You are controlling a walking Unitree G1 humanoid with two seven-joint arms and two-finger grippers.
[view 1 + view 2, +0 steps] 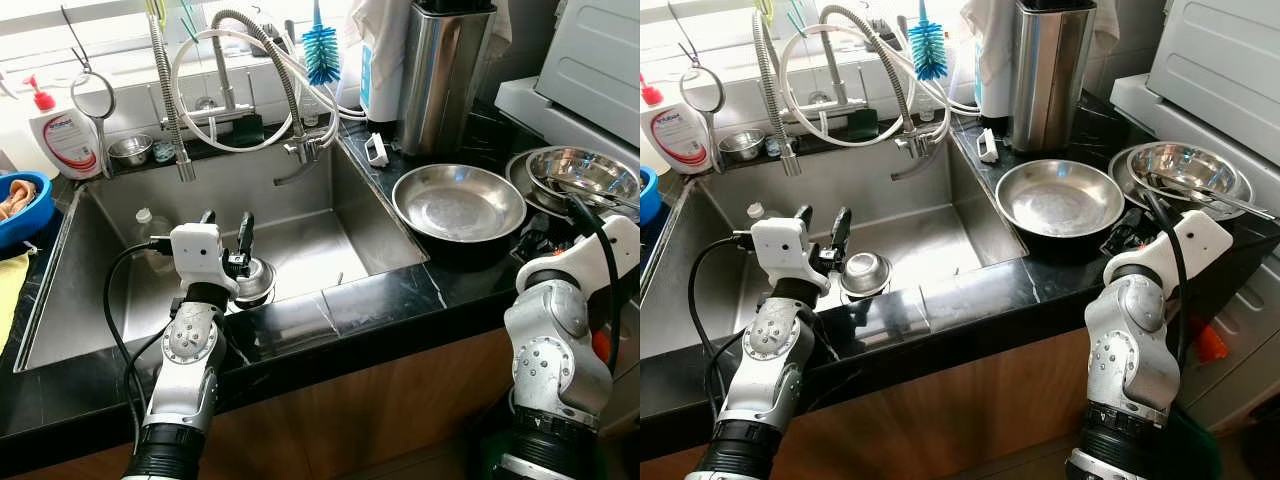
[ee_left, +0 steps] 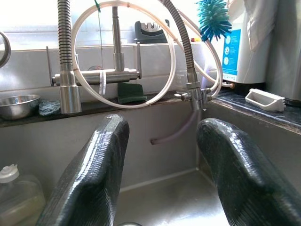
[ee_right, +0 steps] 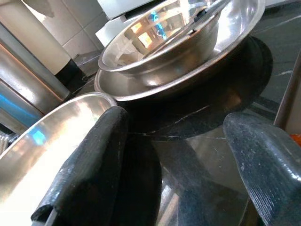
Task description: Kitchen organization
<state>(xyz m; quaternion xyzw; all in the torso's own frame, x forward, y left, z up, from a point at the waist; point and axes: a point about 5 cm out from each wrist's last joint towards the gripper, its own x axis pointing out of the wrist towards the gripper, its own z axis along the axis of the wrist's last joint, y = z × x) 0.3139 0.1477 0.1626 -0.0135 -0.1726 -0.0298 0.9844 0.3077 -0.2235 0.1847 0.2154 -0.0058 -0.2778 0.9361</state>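
Our left gripper [image 1: 226, 232] hangs over the sink [image 1: 310, 245], jaws parted and empty, just above a small steel cup [image 1: 254, 279] on the basin floor; our right gripper [image 3: 174, 165], jaws wide and empty, sits low over the black tabletop [image 1: 400, 290] between a wide steel pan [image 1: 458, 203] and stacked steel bowls [image 1: 580, 175].

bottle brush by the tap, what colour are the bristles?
Blue bristles on the bottle brush; clearest in the left eye view.
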